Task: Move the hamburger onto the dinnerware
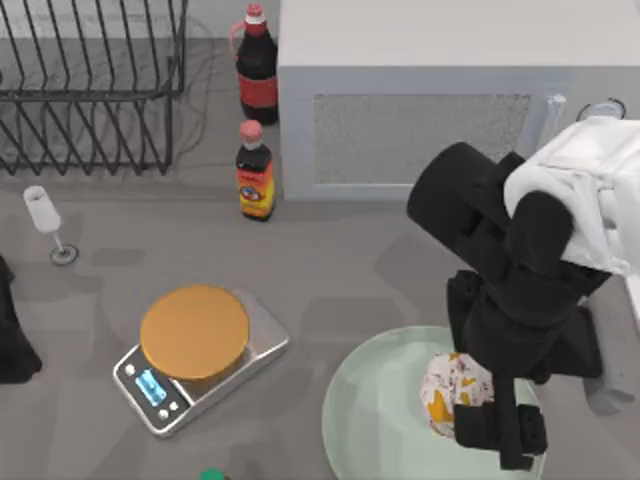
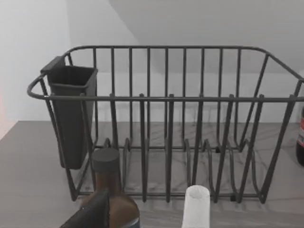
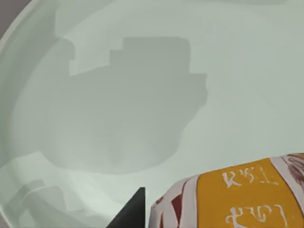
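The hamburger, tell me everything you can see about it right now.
The hamburger is a small rounded lump wrapped in white paper printed with yellow-orange patches and dark red marks; the right wrist view shows white lettering on an orange panel. It sits over the pale mint-green plate, right of the plate's middle in the top view. The right tool is at its right side, partly covering it. Whether it rests on the plate or is held just above cannot be told.
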Controlling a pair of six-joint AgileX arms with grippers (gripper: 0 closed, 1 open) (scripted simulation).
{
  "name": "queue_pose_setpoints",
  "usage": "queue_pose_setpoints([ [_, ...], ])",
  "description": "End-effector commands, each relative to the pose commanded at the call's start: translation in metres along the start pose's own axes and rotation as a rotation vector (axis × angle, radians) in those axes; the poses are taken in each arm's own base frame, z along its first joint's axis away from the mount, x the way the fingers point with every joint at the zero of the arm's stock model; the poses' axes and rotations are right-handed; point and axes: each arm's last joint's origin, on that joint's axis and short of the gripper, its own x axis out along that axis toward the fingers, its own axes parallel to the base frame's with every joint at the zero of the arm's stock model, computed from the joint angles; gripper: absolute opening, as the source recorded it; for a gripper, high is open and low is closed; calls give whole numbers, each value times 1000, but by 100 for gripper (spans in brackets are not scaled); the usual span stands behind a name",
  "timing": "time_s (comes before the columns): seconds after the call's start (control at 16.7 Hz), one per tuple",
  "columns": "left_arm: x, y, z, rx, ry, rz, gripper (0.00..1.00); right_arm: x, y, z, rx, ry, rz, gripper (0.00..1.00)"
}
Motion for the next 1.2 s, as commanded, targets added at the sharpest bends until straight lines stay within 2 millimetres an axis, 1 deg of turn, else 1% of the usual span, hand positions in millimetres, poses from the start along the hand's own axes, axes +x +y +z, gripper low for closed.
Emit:
queue_pose_setpoints([
  [0.18, 0, 0, 0, 0, 0, 0, 100, -5, 2, -2, -33, 14, 18, 0],
  [0.42, 0, 0, 0, 0, 0, 0, 100, -5, 2, -2, -33, 14, 18, 0],
  [0.54, 0, 0, 0, 0, 0, 0, 100, -2, 1, -2, -33, 9, 12, 0],
  [0.66, 0, 0, 0, 0, 0, 0, 100, 7, 2, -3, -27, 8, 12, 0],
  [0.9, 0, 0, 0, 0, 0, 0, 100, 36, 4, -5, -32, 15, 18, 0],
  [0.96, 0, 0, 0, 0, 0, 0, 100, 39, 4, -5, -33, 14, 18, 0],
  [1.2, 0, 0, 0, 0, 0, 0, 100, 40, 4, -5, -33, 14, 18, 0],
])
